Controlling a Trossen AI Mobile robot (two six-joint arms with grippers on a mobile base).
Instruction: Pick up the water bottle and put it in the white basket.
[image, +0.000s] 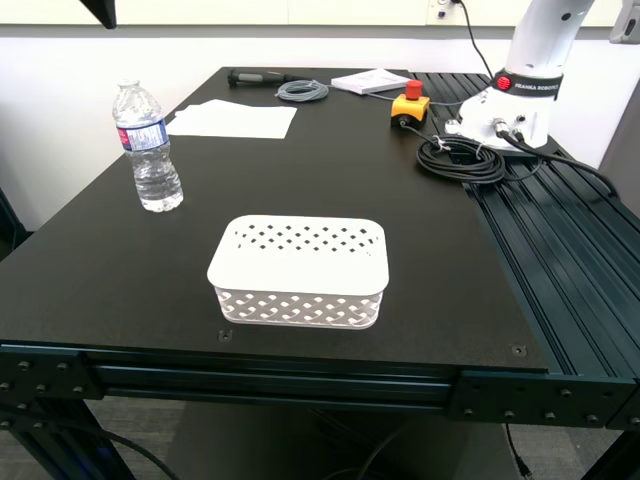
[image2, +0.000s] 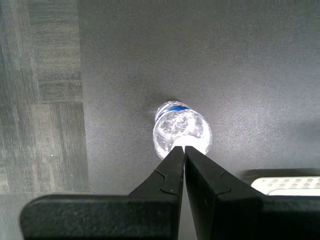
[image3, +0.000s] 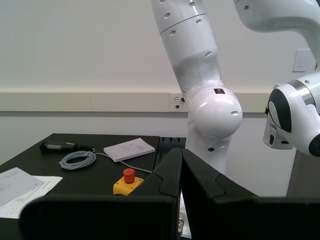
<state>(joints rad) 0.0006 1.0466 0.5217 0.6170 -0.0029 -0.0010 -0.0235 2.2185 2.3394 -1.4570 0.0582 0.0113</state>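
The water bottle (image: 147, 147) stands upright on the black table toward the exterior view's left, clear with a white cap and a blue label. The white basket (image: 300, 305) sits near the table's front edge, nothing in it. The tip of my first gripper shows at the top left edge of the exterior view. In the first wrist view my first gripper (image2: 184, 147) hangs high above the water bottle (image2: 181, 127), its fingers pressed together with nothing between them; a corner of the white basket (image2: 287, 184) shows beside them. My second gripper (image3: 181, 150) is shut and empty, facing the back wall away from both objects.
White paper sheets (image: 235, 118), a grey cable coil (image: 302, 91), a booklet (image: 370, 81) and a black-handled tool (image: 255, 77) lie at the table's back. A yellow box with a red button (image: 410, 103), a black cable coil (image: 460, 158) and another white robot's base (image: 515, 90) stand at the exterior view's back right.
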